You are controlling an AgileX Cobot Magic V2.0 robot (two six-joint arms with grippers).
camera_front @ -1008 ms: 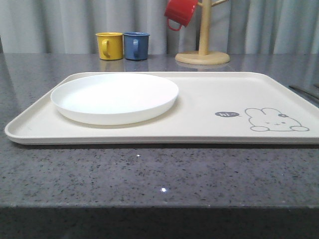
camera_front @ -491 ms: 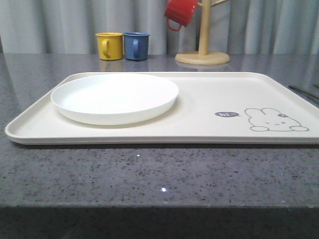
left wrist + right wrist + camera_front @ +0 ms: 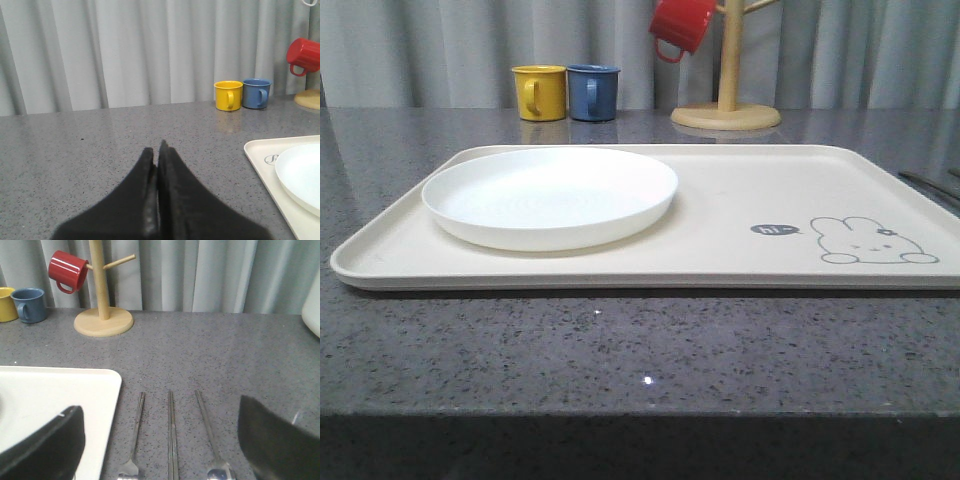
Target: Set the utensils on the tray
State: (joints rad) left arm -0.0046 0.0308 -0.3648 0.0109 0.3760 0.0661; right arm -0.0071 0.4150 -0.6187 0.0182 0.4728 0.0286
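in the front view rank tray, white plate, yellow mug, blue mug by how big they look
1. tray
2. white plate
3. yellow mug and blue mug: they look alike, and they sit farther back, so no ranking.

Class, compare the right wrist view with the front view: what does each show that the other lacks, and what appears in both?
Right wrist view alone: most of the fork, chopsticks and spoon lying side by side on the counter beside the tray, and the open right pincer.

Front view alone: the white plate on the tray and the rabbit drawing.

Both: the tray, the red mug on its wooden stand, and the blue mug.
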